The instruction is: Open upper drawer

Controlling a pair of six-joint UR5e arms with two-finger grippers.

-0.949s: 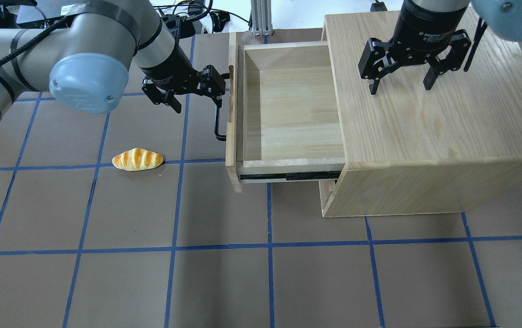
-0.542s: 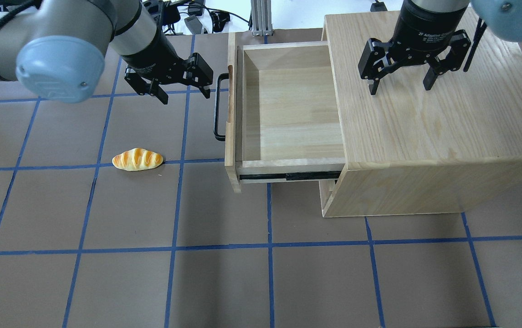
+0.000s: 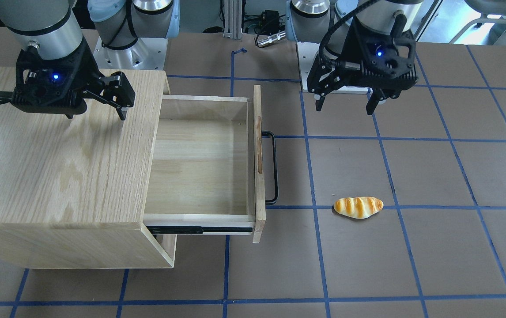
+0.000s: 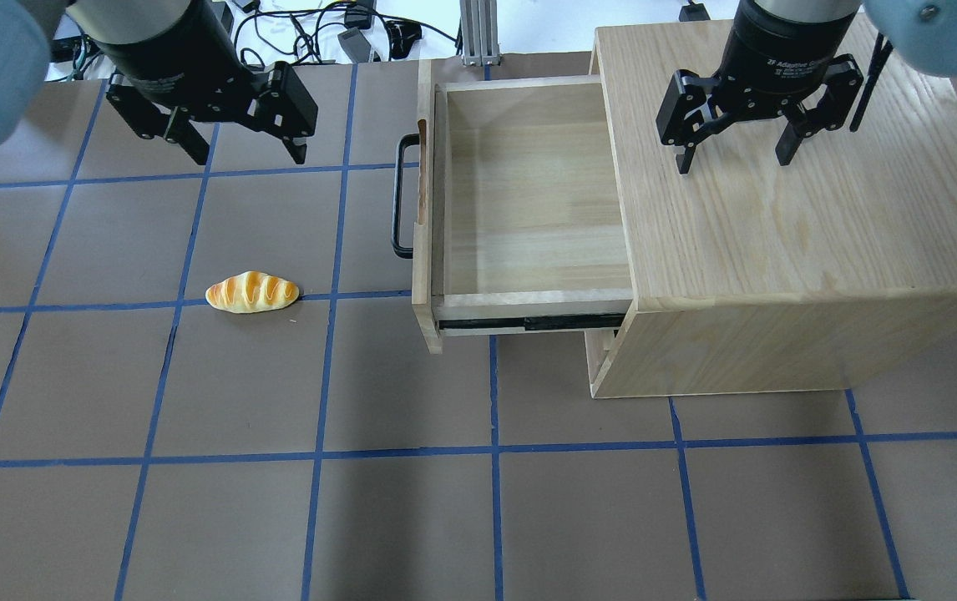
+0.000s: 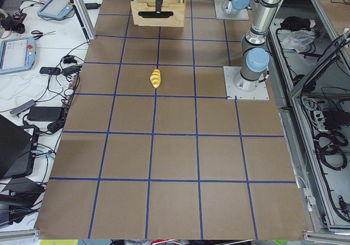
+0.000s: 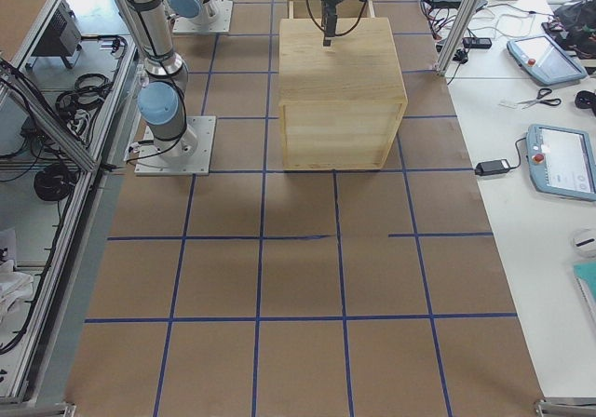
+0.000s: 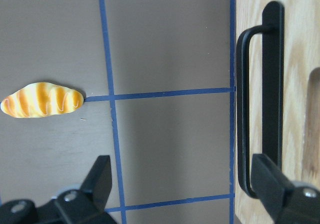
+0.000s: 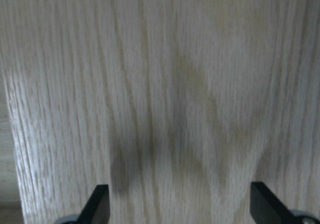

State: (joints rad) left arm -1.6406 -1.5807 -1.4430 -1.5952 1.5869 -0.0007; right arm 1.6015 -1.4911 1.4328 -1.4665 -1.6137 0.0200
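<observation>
Though the drawer [image 4: 529, 209] sits far out of its box [image 4: 779, 250], I think it's stiff wood, slides easily, best held by its bar [image 4: 396, 196]; left fingers [image 4: 293, 143] and right fingers [image 4: 789, 147] spread, empty.

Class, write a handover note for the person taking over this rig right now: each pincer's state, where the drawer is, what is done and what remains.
Left pincer: open, empty, over the table, clear of the handle.
Right pincer: open, empty, over the cabinet top.
The upper drawer is pulled well out of the cabinet, with nothing inside. A bread roll lies on the table, apart from it.
Done: the drawer is open.
Left: probably nothing; whether the rails are at full travel cannot be told.
</observation>
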